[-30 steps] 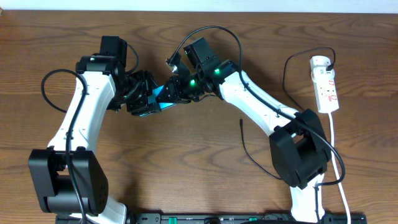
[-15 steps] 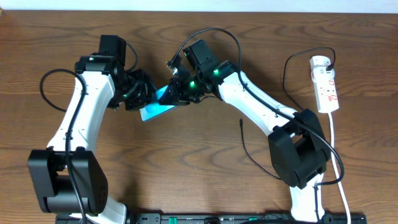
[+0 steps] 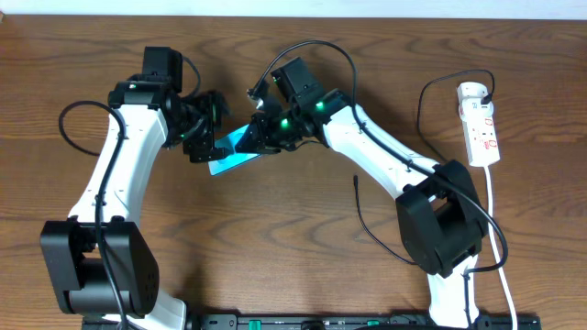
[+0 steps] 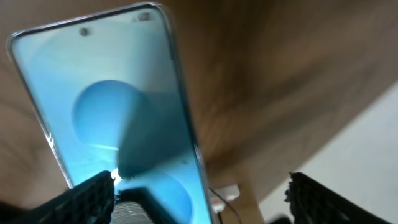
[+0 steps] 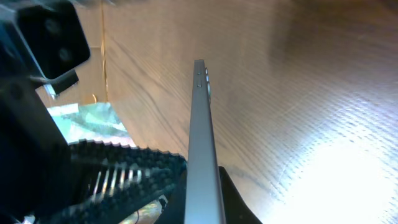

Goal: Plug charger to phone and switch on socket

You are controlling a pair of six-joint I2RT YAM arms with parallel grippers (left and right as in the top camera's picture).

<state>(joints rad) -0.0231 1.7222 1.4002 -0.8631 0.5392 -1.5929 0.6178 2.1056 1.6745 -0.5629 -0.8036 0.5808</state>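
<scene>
We start at the right wrist: the right gripper (image 5: 198,186) is clenched on the phone (image 5: 199,112). The phone shows edge-on up the middle of the frame, with a ribbed pad (image 5: 124,171) pressed to its left face and the other finger dark at lower right. Wood table (image 5: 298,93) lies behind it.

In the left wrist view, the left gripper (image 4: 199,193) is released. Its fingers (image 4: 87,199) sit wide apart in the bottom corners, and the teal screen fills the left half of the frame, slanted. A dark shape covers the screen's lower edge; we can't tell what it is.

In the overhead view, the charger (image 3: 367,225) lies loose on the table at lower right of centre, with its plug tip (image 3: 356,181) free and well apart from the phone. Higher up, left of centre, the phone sits tilted between the two grippers. The right one is on its upper right end and the left one is just beside its upper left. The socket (image 3: 481,124) is at the upper right edge, and its white cord (image 3: 495,220) runs down the frame.
</scene>
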